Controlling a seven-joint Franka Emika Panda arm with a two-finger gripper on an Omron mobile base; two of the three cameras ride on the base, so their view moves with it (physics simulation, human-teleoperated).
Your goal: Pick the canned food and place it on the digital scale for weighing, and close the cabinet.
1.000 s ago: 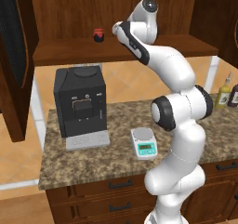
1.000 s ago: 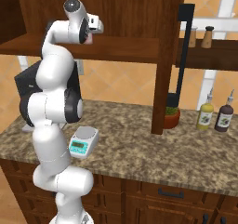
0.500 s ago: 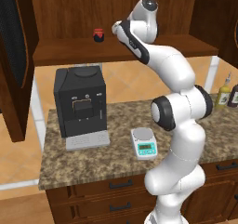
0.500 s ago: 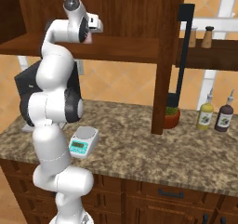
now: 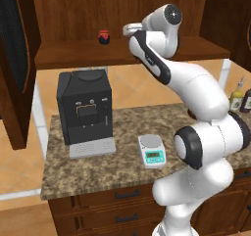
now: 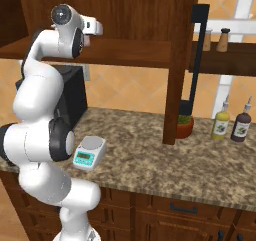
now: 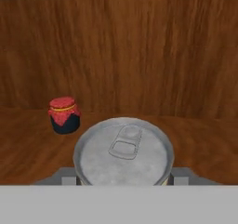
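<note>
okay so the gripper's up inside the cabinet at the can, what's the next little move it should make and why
Probably lift the canned food slightly and draw it back out of the cabinet. The gripper looks closed on the can's sides, the jar stands apart from it, and the digital scale waits below on the counter.

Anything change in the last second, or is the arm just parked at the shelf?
Nothing visibly moved: the arm keeps its reach into the cabinet. The hand sits around the canned food, fingers at its sides. Jar and digital scale unchanged.

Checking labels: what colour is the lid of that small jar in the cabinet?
Red, on the dark jar; hand view shows it best.
</note>
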